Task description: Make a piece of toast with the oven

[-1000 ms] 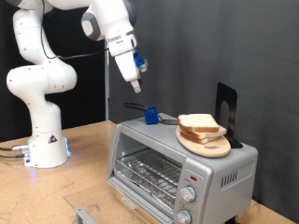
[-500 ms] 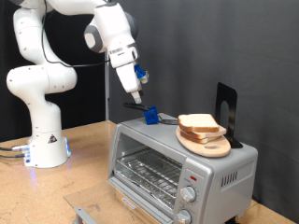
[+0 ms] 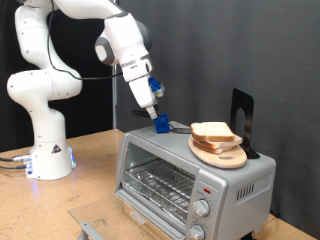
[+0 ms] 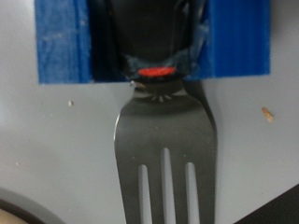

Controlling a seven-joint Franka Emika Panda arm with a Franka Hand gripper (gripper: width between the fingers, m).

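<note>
Two slices of toast (image 3: pixel 212 131) lie stacked on a round wooden board (image 3: pixel 224 156) on top of the silver oven (image 3: pixel 235 185). The oven's wire rack (image 3: pixel 160 184) shows at its front, and two knobs sit at the exterior view's right. My gripper (image 3: pixel 154 109) hangs just above a blue block (image 3: pixel 160 123) on the oven's top, at its far corner on the exterior view's left. In the wrist view the blue block (image 4: pixel 61 42) holds the black handle (image 4: pixel 149 37) of a metal fork (image 4: pixel 165 131) that lies flat on the grey oven top (image 4: pixel 56 140). The gripper's fingers do not show there.
A black upright stand (image 3: pixel 241 118) rises behind the board. The robot's white base (image 3: pixel 45 145) stands on the wooden table at the exterior view's left. A grey object (image 3: pixel 90 229) lies at the table's near edge.
The gripper has come down and moved to the exterior view's right, from well above the oven to just over the blue block. The toast and board have not moved.
</note>
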